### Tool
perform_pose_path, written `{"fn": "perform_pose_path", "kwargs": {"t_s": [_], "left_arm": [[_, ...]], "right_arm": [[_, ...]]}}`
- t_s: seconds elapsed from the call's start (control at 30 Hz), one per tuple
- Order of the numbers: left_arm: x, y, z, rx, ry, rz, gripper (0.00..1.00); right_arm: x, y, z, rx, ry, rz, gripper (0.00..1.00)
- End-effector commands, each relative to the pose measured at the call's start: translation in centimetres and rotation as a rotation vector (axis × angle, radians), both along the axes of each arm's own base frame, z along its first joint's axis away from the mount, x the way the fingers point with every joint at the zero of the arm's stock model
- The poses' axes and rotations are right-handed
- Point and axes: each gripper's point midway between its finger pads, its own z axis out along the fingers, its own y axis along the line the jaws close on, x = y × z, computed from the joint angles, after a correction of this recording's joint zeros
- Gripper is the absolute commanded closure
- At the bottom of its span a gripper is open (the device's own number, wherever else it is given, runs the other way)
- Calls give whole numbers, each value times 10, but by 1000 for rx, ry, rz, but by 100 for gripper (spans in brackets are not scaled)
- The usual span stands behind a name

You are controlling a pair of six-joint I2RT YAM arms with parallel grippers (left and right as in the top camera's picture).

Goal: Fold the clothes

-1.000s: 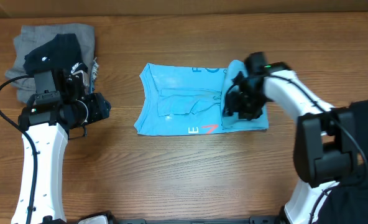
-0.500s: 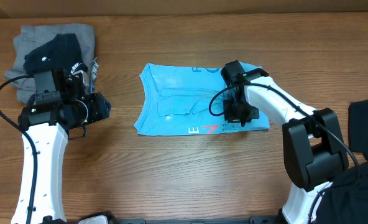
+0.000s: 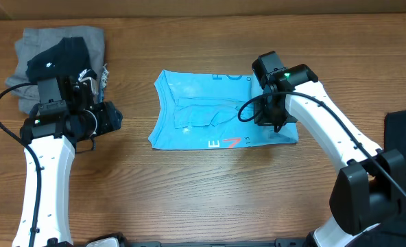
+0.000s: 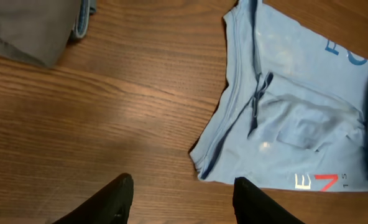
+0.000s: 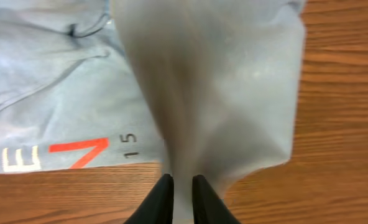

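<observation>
Overhead: light blue T-shirt [image 3: 210, 120] lies in the middle of the desk [image 3: 189, 199], with the right gripper [image 3: 269, 116] over its right edge. Left wrist: left gripper [image 4: 183, 180] spread, empty, short of the shirt's left hem. Right wrist: jaws pinch a raised fold; the cloth looks light and limp, so doubled edges are probably the best hold.

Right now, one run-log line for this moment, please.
step: fold T-shirt | right gripper: shut on T-shirt, right edge | left gripper: open, over table | pile: grey, black, far left
</observation>
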Motion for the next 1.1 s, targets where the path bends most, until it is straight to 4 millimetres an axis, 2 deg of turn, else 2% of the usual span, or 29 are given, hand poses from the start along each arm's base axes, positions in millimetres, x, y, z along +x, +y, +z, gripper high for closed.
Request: {"fn": "perform_pose_path", "kwargs": {"t_s": [0.0,0.13,0.23,0.33,0.4,0.53,0.67,0.8,0.97,1.07], "left_arm": [[5,1,14,17,-53,-15,44],[4,1,14,16,-51,-15,44],[4,1,14,16,-51,-15,44],[4,-3,12,8,-47,-27,41],[5,-12,10,0,-45,-78,38],[11,-48,-3,-57,-24,-205,34],[27,-84,-32,-68,3,-314,22],[42,-107,-71,-88,50,-354,22],[61,-111,-120,-127,104,-303,20],[67,-113,-134,-134,105,-306,20]], "right_arm": [[-7,11,-5,47,21,22,84],[-11,13,-9,15,23,51,84],[-2,1,-6,-47,-19,36,84],[12,-5,-3,-16,-64,-42,82],[21,-6,-2,48,-82,-94,74],[45,-14,4,280,-100,-215,66],[64,-18,22,553,-129,-209,64],[64,-28,27,612,-135,-173,64],[50,-23,21,597,-85,-131,63],[48,-18,20,592,-78,-117,63]]}}
